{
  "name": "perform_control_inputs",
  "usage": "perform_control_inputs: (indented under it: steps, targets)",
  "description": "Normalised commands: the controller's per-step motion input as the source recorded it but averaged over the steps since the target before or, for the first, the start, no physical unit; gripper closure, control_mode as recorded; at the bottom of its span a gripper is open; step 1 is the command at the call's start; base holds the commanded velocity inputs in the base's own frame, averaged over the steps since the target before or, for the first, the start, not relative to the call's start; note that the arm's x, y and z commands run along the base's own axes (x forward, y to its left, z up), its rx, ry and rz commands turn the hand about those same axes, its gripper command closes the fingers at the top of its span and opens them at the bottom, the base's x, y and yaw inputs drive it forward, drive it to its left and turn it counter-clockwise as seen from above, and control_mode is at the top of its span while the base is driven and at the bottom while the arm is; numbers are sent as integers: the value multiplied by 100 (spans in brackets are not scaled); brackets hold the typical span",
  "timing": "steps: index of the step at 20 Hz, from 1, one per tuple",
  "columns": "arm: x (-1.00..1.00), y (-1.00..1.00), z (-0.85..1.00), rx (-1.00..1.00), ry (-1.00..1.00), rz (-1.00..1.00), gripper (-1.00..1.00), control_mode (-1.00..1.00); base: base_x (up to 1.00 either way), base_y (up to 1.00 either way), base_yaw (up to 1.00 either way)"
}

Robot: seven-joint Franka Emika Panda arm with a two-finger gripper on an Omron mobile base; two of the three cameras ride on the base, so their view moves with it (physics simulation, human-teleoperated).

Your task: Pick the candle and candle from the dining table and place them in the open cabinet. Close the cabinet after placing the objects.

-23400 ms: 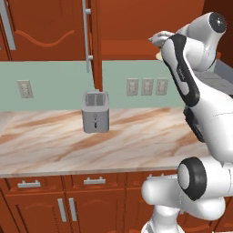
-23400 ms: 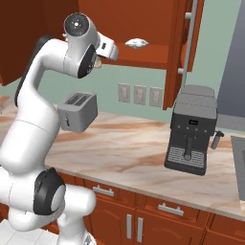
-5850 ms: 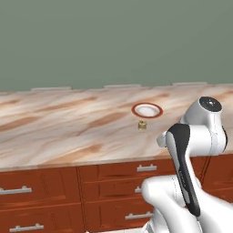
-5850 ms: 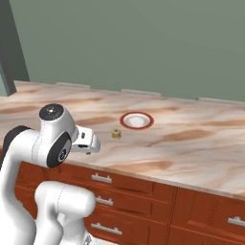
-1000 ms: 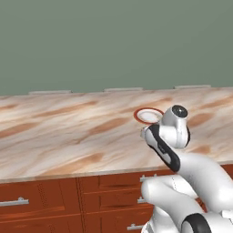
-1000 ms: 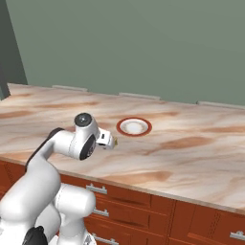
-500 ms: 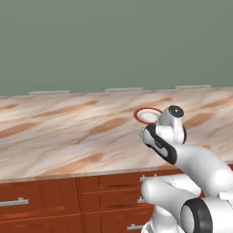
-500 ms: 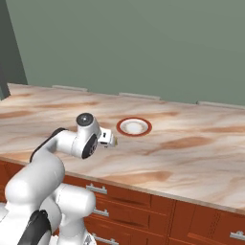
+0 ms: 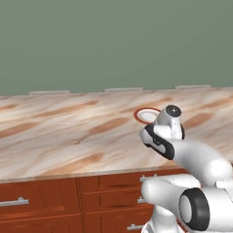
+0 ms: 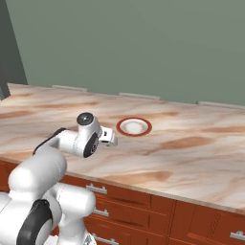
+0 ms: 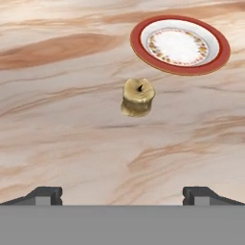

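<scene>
Left base view: the white arm rises from the lower right and bends forward over the dining table, a long counter with a glossy beige-and-brown veined marble top above reddish-brown drawers with silver handles. The arm's wrist sits over the near edge of a red-rimmed white plate, hiding part of it. A flat grey-green wall stands behind the counter. The candle and the finger tips are hidden behind the arm here.

Right base view: the arm comes up from the lower left and reaches over the marble top, its hand ending just beside the plate, on the plate's left. The gripper is too small here to tell how the jaws stand. The plate lies flat on the table, well away from the front edge.

Hand view: the gripper hangs above the marble with its two dark finger tips spread wide apart and nothing between them. The candle, a squat tan-yellow stub with a dark wick mark on top, stands upright on the table ahead of the gap between the tips and apart from them. It sits near the plate without touching it.
</scene>
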Motion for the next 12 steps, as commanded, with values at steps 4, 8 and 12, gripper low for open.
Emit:
perform_control_inputs:
  steps: [4, 8, 12]
  targets:
    - [27, -11, -15, -1, 0, 0, -100, -100, 0, 0, 0]
    - [28, -4, -21, 0, 0, 0, -100, -100, 0, 0, 0]
    - [25, 0, -10, 0, 0, 0, -100, -100, 0, 0, 0]
